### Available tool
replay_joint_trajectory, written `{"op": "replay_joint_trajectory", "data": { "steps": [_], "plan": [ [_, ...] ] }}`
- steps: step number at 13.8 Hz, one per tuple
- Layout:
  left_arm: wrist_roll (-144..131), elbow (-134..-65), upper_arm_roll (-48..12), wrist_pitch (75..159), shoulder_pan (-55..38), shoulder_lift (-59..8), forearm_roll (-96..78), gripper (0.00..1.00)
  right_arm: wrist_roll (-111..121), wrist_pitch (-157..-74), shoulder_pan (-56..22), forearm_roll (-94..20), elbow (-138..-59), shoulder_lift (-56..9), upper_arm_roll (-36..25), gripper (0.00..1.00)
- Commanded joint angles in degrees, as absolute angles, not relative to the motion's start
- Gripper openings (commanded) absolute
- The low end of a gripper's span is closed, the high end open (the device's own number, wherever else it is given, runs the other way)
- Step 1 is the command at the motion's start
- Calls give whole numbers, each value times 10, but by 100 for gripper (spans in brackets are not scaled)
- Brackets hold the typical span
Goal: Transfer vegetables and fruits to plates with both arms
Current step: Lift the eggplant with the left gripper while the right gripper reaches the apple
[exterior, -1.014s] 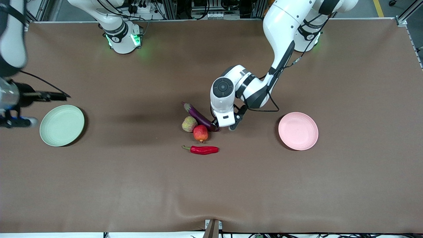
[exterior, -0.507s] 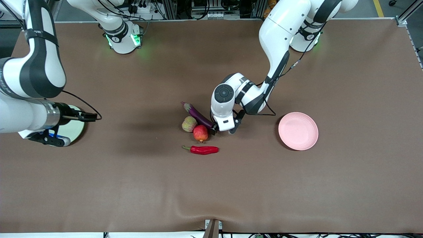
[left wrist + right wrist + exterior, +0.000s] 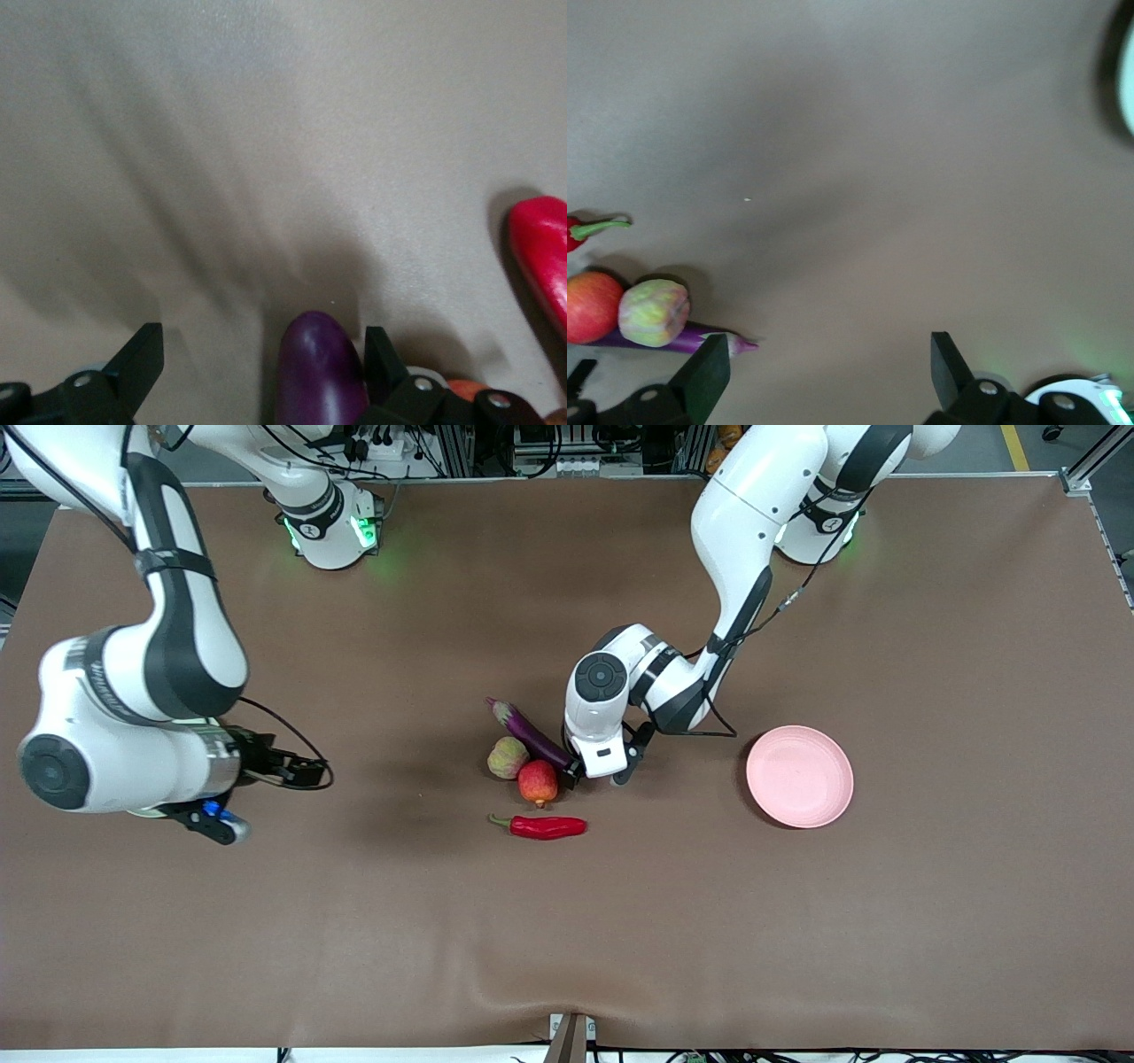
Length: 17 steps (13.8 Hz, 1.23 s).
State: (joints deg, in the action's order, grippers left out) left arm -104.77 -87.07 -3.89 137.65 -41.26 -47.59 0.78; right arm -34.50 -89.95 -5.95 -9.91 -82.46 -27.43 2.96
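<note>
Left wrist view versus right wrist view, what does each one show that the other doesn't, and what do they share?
Only the left wrist view shows the left gripper, fingers open, straddling the rounded end of the long glossy purple eggplant.

Only the right wrist view shows the open right gripper over bare brown table, the pale yellow-green ridged fruit, the eggplant's stem end, the chili's green stem and an edge of the pale green plate.

Both show the eggplant, the red chili pepper and the red-orange round fruit.

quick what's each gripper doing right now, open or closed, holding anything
Left gripper: open, jaws either side of the eggplant tip, not closed on it.
Right gripper: open, holding nothing, over bare table near the green plate.
</note>
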Motion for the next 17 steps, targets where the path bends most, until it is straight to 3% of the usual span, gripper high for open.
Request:
{"op": "replay_joint_trajectory", "data": {
  "steps": [1,2,3,4,9,14,17],
  "plan": [
    [-1063,-860,-37,1383,-421,-486,20,57,-377,-926,-59,-109,-854,-270,41,100],
    [-1063,-860,-38,1383,-421,-485,19,28,-387,-931,-61,-119,-857,-271,44,100],
    [-1063,-860,-38,1383,-422,-483,20,8,-403,-939,-68,-128,-861,-270,44,100],
    [-1063,-860,-38,1382,-424,-479,21,0,-418,-947,-70,-129,-864,-270,45,100],
    [-1059,-861,-43,1290,-422,-436,22,0,-445,-977,-85,-145,-881,-271,50,100],
    [-1007,-861,-49,1140,-416,-354,11,0,-534,-1095,-126,-149,-929,-280,58,100],
    [-909,-861,-46,1074,-372,-321,12,0,-618,-1171,-164,-149,-933,-322,62,100]
  ]
}}
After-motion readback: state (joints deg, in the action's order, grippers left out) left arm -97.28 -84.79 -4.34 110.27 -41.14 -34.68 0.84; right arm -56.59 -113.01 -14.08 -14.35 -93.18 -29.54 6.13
